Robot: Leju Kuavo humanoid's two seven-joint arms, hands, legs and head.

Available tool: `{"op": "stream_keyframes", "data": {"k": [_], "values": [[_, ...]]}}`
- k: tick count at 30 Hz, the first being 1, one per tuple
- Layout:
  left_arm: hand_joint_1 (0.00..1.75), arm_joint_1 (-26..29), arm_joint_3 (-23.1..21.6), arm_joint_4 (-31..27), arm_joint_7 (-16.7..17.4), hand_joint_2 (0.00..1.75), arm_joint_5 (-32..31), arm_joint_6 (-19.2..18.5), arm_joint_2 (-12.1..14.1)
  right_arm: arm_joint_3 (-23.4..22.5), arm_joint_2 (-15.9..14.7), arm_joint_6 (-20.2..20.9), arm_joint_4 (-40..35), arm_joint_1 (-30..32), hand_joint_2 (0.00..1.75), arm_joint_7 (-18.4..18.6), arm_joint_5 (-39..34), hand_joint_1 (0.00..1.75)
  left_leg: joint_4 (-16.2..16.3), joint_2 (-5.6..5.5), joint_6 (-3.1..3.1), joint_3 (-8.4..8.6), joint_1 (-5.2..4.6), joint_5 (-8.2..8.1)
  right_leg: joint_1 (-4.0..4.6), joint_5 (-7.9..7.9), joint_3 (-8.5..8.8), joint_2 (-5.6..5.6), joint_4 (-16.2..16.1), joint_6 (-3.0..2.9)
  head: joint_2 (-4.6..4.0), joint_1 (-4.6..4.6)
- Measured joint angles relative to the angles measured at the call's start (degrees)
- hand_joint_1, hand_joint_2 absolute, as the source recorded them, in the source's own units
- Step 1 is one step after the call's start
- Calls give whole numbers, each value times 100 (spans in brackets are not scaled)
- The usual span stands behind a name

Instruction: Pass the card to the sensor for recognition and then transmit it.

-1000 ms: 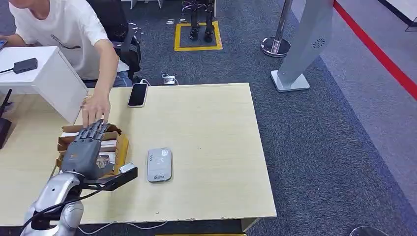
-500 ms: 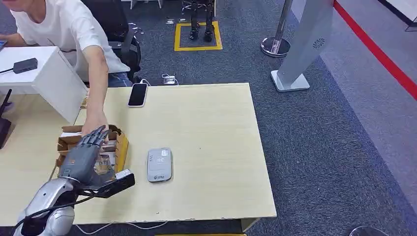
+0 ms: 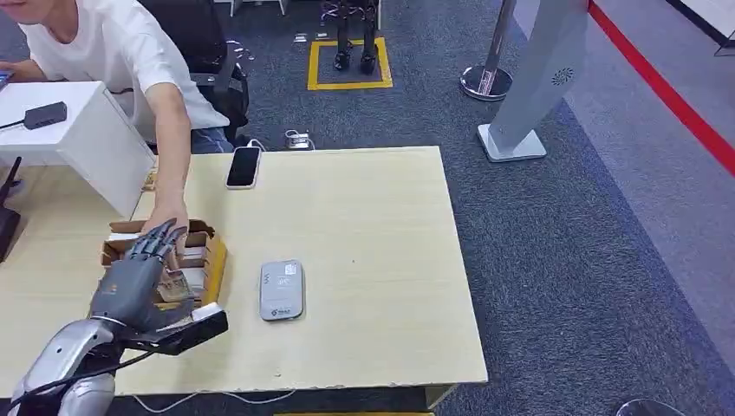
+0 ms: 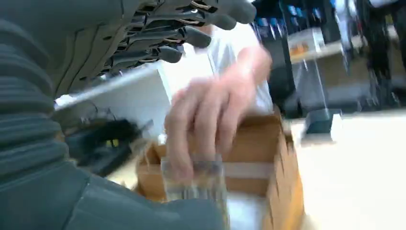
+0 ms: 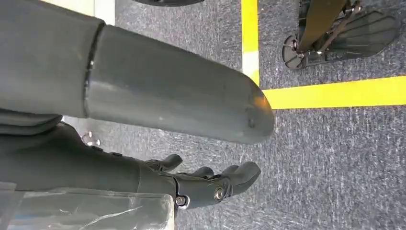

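My left hand [image 3: 130, 279] hovers over a brown cardboard box [image 3: 211, 260] at the table's left side, fingers stretched out and apart. A person's hand [image 3: 170, 217] reaches into the box from the far side. In the left wrist view that person's hand [image 4: 210, 115] presses a card in a clear sleeve [image 4: 197, 179] down by my thumb [image 4: 143, 211], while my fingers [image 4: 158, 36] stay spread above it. The grey card sensor [image 3: 281, 290] lies flat on the table, right of the box. My right hand [image 5: 210, 184] hangs over the carpet, holding nothing.
A black phone [image 3: 243, 166] lies near the table's far edge. A white slanted box [image 3: 87, 143] stands at the far left. The wooden table [image 3: 373, 243] is bare to the right of the sensor. A grey pillar [image 3: 537, 78] stands on the carpet beyond.
My left hand has drawn back toward me and to the left. The person's hand has come forward into the box, under my fingertips.
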Motion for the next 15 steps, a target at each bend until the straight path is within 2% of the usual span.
{"op": "stream_keyframes", "data": {"k": [2, 5, 7, 10, 15], "values": [[0, -282, -43, -102, 159, 175, -390, 157, -152, 0, 2, -7, 0, -1, 0, 26, -48, 0, 1, -4, 0, -2, 0, 0, 0, 3, 7, -5, 0, 3, 0, -2], [0, -578, -105, -219, 221, 175, -537, 150, -335, 0, 4, -7, 0, -7, 0, 26, -55, 0, 1, 6, 1, 2, 0, 0, -1, 7, 8, 4, 0, 4, 0, -2], [0, -649, -111, -271, 210, 175, -607, 202, -421, 0, 7, -7, 0, 1, 0, 28, -55, 0, 3, 11, 1, 5, 0, 0, -1, 8, 4, 9, 0, 2, 0, -2], [0, -812, -111, -404, 131, 175, -857, 485, -632, 0, 7, -7, 0, -2, 0, 35, -17, 0, 4, 1, 1, -1, 1, 1, 1, 8, 2, 3, 0, 1, 0, -2], [0, -1211, -111, -629, 170, 175, -1210, 351, -868, 0, 22, 4, -4, -2, 0, 35, 33, 0, 3, 3, 3, -1, 0, 2, 0, 8, 3, 4, 1, 1, 0, -2]]}}
